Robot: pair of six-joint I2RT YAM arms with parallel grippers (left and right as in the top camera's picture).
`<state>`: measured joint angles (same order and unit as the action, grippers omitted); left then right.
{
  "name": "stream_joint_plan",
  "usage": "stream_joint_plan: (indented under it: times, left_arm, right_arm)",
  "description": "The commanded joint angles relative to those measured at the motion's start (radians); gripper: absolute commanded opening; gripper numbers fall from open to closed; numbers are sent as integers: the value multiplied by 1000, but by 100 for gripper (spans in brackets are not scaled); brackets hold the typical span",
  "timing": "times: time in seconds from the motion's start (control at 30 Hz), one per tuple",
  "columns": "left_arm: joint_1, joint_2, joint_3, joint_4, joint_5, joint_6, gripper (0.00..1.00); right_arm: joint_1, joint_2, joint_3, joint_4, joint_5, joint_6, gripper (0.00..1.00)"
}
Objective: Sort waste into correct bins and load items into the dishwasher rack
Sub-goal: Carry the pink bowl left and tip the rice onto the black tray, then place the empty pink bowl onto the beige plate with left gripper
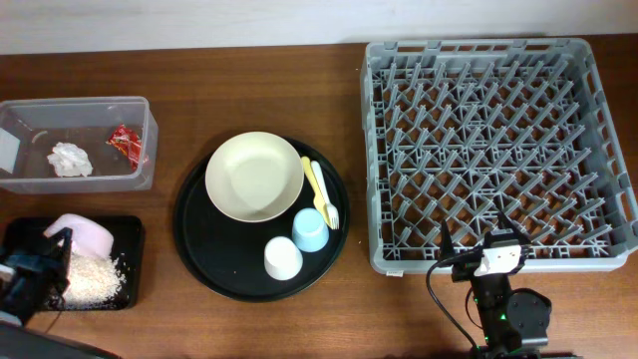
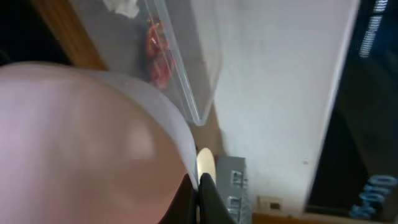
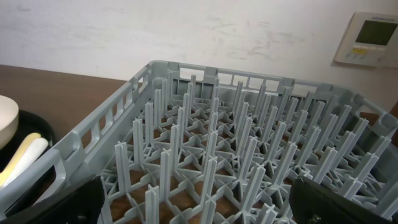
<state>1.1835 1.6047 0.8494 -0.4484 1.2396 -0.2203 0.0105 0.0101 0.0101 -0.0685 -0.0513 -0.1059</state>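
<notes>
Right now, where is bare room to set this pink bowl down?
The dishwasher rack holds nothing; any peg row is free. Bare table lies beyond the round tray, between clear box and rack. Crowded: the round tray of dishes, and the black tray with rice under the pink bowl.

Bare table (image 1: 259,90) beyond round black tray (image 1: 199,249); narrow, perhaps passable gap beside peg-filled dishwasher rack (image 1: 469,46).
</notes>
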Motion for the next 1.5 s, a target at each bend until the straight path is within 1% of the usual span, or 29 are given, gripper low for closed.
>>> stream_joint_plan:
  times: [0.0,0.1,0.17,0.23,0.3,0.37,0.47,0.57,0.6,0.67,0.77,0.83,0.93,0.97,1.0,1.03,1.07,1.13,1.2,1.27,1.3,1.33,1.37,1.4,1.43,1.47]
  left_arm:
    - [-80,-157,77,-31,-160,-135,1]
    - [-190,-253,158,-140,-322,-135,0]
    - [-330,-308,208,-195,-430,-123,0]
    - [-454,-333,219,-200,-491,-123,1]
    - [-680,-343,219,-192,-619,-115,0]
    - [-842,-343,219,-176,-749,-90,0]
    - [-1147,-329,219,-121,-1022,-9,0]
    - [-1328,-279,218,-80,-1183,-9,0]
    - [-1371,-251,218,-64,-1210,-9,0]
    - [-1453,-149,218,-18,-1211,-9,0]
    - [-1505,-5,218,50,-1211,-9,0]
    - [-1515,69,218,85,-1210,-10,0]
    - [-1516,101,219,97,-1211,-10,0]
    - [-1516,98,221,101,-1211,-10,11]
    - [-1516,94,227,100,-1210,-10,43]
    - [-1516,77,239,99,-1210,-9,60]
    - [-1516,60,250,96,-1209,-9,62]
    - [-1516,6,289,77,-1206,-9,63]
    - [-1514,-93,358,13,-1223,-10,64]
    - [-1505,-177,401,-68,-1311,-10,68]
    - [-1490,-224,414,-121,-1370,-10,72]
    - [-1468,-272,421,-175,-1424,-10,75]
    - [-1437,-319,422,-224,-1468,-10,75]
    - [-1378,-381,422,-289,-1511,-11,77]
    - [-1323,-421,422,-334,-1532,-21,80]
    - [-1265,-454,422,-367,-1532,-21,86]
  right_arm:
    - [-4,-6,-5,-6,4,2,98]
    - [-4,-6,-5,-6,4,2,98]
    - [-4,-6,-5,-6,4,1,98]
    - [-4,-6,-5,-6,4,2,98]
    - [-4,-6,-5,-6,4,2,98]
    - [-4,-6,-5,-6,4,2,98]
    - [-4,-6,-5,-6,4,1,98]
    - [-4,-6,-5,-6,4,1,98]
    - [-4,-6,-5,-6,4,1,98]
    - [-4,-6,-5,-6,4,2,98]
    - [-4,-6,-5,-6,4,1,98]
    - [-4,-6,-5,-6,4,2,98]
    - [-4,-6,-5,-6,4,2,98]
    - [-4,-6,-5,-6,4,2,98]
    - [-4,-6,-5,-6,4,2,98]
    - [-4,-6,-5,-6,4,2,98]
    - [-4,-6,-5,-6,4,1,98]
    - [-4,-6,-5,-6,4,1,98]
    - [-4,-6,-5,-6,4,1,98]
    - [-4,-6,-5,-6,4,1,98]
    - [-4,-6,-5,-6,4,2,98]
    - [-4,-6,-5,-6,4,2,98]
    - [-4,-6,-5,-6,4,2,98]
    - [-4,-6,-5,-6,4,2,98]
    - [-4,-6,-5,-6,4,2,98]
    - [-4,-6,-5,-6,4,2,98]
